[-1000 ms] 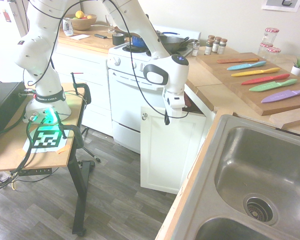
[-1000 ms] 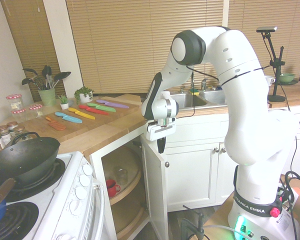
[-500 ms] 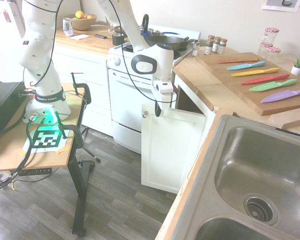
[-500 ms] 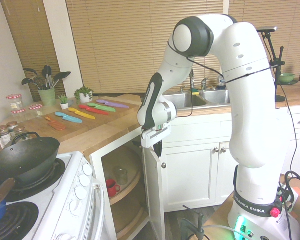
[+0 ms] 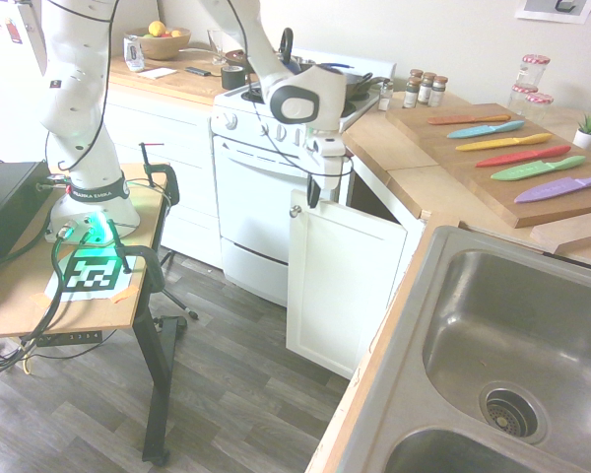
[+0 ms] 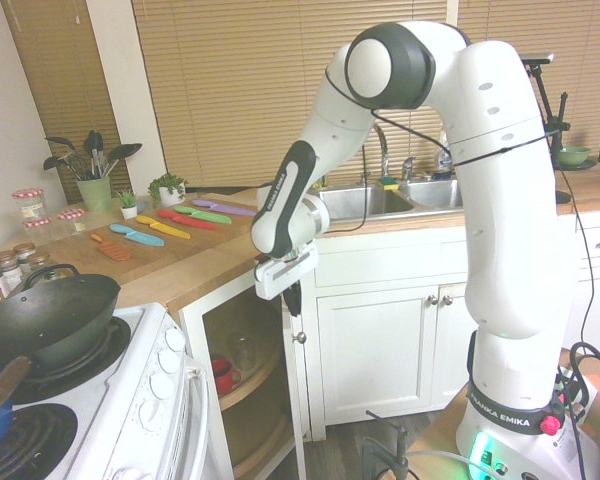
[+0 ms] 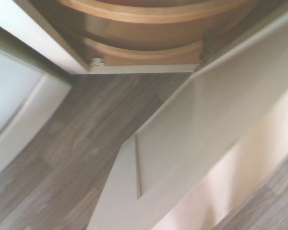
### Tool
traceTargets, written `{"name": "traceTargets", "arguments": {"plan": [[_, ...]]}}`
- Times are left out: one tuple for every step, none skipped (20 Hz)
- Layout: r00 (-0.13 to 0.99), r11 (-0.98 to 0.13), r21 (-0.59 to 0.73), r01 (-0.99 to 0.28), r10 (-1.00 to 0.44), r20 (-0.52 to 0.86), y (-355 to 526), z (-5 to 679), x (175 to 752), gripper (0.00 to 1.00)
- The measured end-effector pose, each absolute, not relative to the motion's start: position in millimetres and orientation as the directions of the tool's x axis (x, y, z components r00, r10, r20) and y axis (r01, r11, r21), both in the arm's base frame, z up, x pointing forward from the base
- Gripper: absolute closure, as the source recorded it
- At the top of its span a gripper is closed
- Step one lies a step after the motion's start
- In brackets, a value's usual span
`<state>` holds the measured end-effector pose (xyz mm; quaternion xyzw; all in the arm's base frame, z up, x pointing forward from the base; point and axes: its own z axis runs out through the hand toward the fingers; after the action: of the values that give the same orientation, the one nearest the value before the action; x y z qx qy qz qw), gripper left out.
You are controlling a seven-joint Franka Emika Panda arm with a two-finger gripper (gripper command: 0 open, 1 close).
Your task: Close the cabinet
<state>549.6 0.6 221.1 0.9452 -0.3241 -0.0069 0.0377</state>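
Note:
The cabinet's white recessed-panel door stands partly open, hinged on the sink side, with its free edge pointing toward the stove. Its small silver knob sits at the top corner. My gripper is shut with nothing held, its dark fingers against the door's top edge just beside the knob. In the second exterior view the door shows almost edge-on, and my gripper hangs right above the knob. The wrist view looks down the door's inner panel to rounded wooden shelves inside.
The white stove with a wok borders the opening. A red mug sits on the inner shelf. Coloured knives lie on a cutting board, with the steel sink nearby. Wood-look floor lies before the door.
My arm has swung toward the stove with the gripper against the door's top corner, and the door has turned from wide open to a narrower opening.

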Motion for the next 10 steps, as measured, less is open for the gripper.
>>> {"name": "traceTargets", "arguments": {"plan": [[0.791, -0.788, 0.077, -0.611, -0.612, 0.008, 8, 222, 561, 1.0], [0.789, -0.787, 0.078, -0.612, -0.614, 0.004, 17, 223, 574, 1.0], [0.788, -0.785, 0.079, -0.614, -0.616, 0.0, 26, 222, 586, 1.0], [0.787, -0.785, 0.083, -0.614, -0.616, -0.005, 34, 220, 597, 1.0], [0.786, -0.784, 0.087, -0.615, -0.618, -0.011, 42, 217, 607, 1.0], [0.784, -0.782, 0.091, -0.617, -0.621, -0.016, 49, 212, 616, 1.0], [0.783, -0.781, 0.093, -0.618, -0.622, -0.019, 54, 208, 622, 1.0], [0.783, -0.782, 0.091, -0.617, -0.621, -0.021, 57, 205, 627, 1.0], [0.783, -0.782, 0.087, -0.618, -0.621, -0.023, 60, 204, 629, 1.0], [0.782, -0.781, 0.083, -0.619, -0.623, -0.023, 61, 206, 628, 1.0]]}}
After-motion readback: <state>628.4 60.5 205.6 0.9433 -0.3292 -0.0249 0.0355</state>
